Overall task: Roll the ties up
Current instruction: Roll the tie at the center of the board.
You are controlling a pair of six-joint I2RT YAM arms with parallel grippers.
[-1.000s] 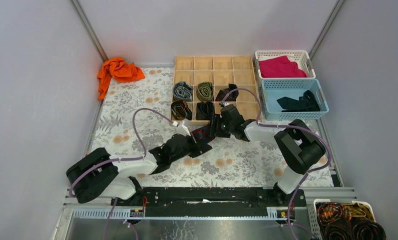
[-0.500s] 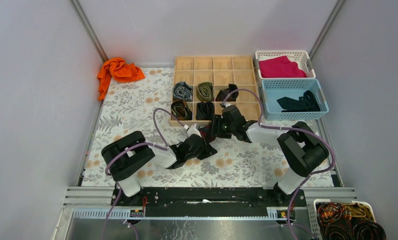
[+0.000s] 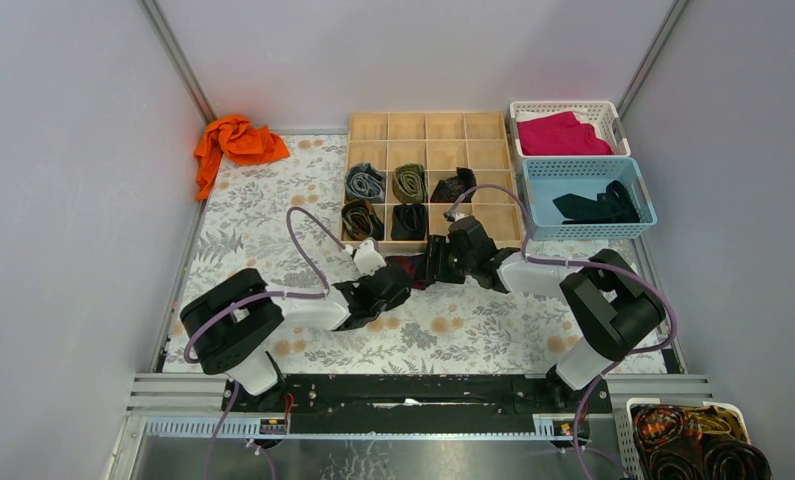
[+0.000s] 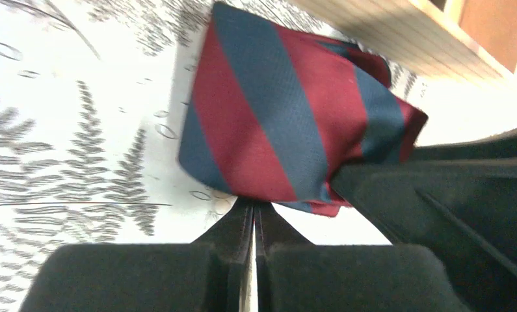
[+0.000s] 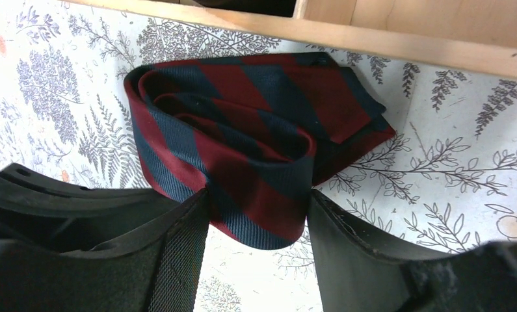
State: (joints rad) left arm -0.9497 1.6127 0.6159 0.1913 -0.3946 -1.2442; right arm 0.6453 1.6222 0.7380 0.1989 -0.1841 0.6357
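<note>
Right wrist view finds the striped tie [image 5: 242, 143] coiled on the tabletop [image 5: 60, 78] just beside the wooden box [image 5: 398, 49]'s near wall, between the right gripper's part-open fingers, the left gripper [image 4: 253, 211] clenched at its edge; rolling seems finished, so next comes lifting it into a free compartment.

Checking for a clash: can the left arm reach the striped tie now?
Likely yes: left pincer, shut, sits against the striped tie; right pincer straddles it, part open, from the opposite side.
</note>
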